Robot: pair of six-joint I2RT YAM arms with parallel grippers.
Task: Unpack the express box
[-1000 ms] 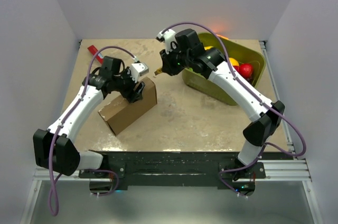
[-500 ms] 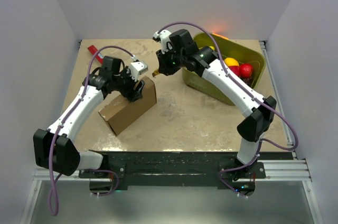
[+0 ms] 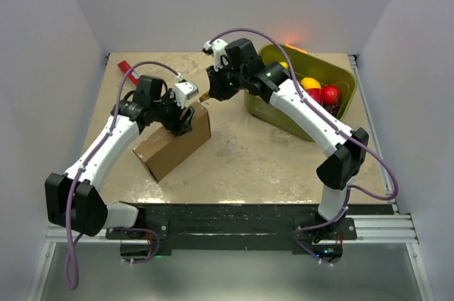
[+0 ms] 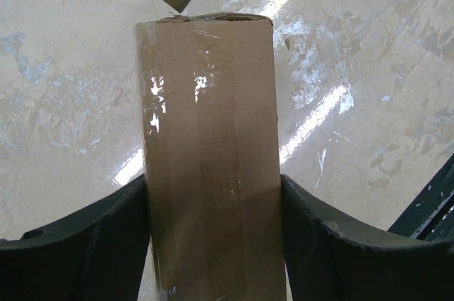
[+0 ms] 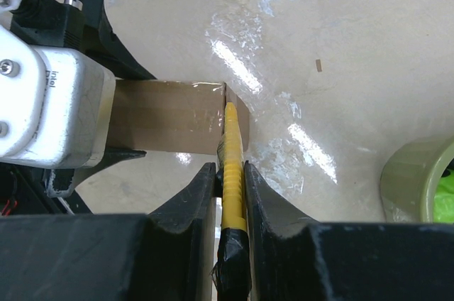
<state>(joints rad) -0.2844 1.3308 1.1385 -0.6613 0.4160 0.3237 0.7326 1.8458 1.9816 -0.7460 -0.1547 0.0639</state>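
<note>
Brown express box [image 4: 209, 138] is not opened yet; our left gripper [image 4: 213, 187] clamps it, right gripper [image 5: 228, 172] pinches a yellow cutter [image 5: 231, 134].

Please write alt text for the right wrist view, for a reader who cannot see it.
The right pincer is shut on a yellow tool whose tip meets the end edge of the brown express box. The left pincer clamps the box from both sides at the left, and the rim of an olive-green tub shows at the right edge.
</note>
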